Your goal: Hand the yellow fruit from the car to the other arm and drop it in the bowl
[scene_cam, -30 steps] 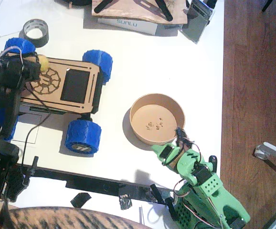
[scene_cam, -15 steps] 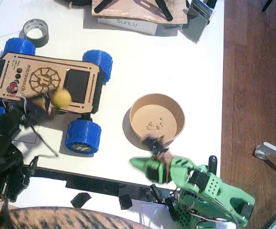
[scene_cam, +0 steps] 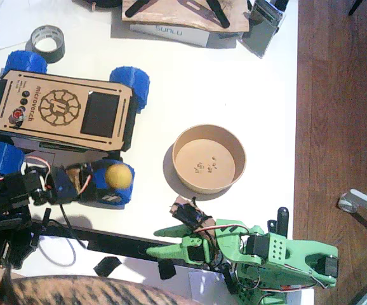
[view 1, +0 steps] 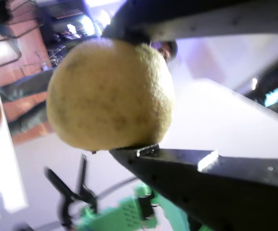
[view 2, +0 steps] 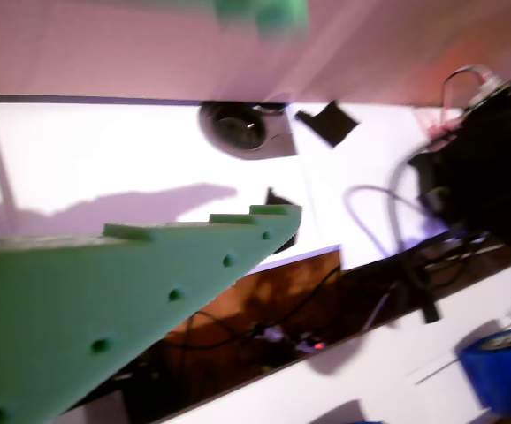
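Lemon (scene_cam: pixel 117 175): round, dull yellow, pitted, clamped in left gripper (scene_cam: pixel 110 177) beside car (scene_cam: pixel 63 114); bowl (scene_cam: pixel 209 159) right. Right gripper (scene_cam: pixel 164 241): state unclear.

car deck (scene_cam: pixel 63 111): "microtech", printed sideways beside the cut gear pattern, toward the car's 9 o'clock end
white box (scene_cam: pixel 177 32), at 12 o'clock on the table: "SUNLU" on its side face
wrist views: nothing legible

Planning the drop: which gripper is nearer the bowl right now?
Right. The right gripper sits just below the bowl, off its lower-left rim. The left gripper, holding the fruit, is farther out to the bowl's left.
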Tool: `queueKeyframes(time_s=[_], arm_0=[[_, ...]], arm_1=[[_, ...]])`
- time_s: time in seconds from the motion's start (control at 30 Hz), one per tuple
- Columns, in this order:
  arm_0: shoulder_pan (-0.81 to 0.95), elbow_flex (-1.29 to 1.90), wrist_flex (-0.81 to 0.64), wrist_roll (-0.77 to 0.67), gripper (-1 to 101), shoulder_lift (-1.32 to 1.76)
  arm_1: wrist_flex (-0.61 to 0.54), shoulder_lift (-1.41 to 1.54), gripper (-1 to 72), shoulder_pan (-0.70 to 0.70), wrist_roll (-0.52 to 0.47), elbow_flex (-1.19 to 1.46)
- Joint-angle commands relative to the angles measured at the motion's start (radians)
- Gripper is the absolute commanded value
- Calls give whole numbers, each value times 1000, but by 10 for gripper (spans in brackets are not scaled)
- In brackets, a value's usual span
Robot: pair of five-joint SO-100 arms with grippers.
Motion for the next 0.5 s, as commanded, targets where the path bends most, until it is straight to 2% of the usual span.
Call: queueKeyframes(time_s=[0.0,0.13,0.33,0.47], arm_0=[[54,6,-60,-115,0,35],[104,8,-75,-193,0,32],[149,8,-179,-278,0,11],[181,8,-224,-288,0,-15]], arm_1=[[-94,-55,278,6,-12,-35],[-262,-140,308,11,-5,-44],[-405,-278,337,48,15,-100],[-460,-382,338,80,32,-164]])
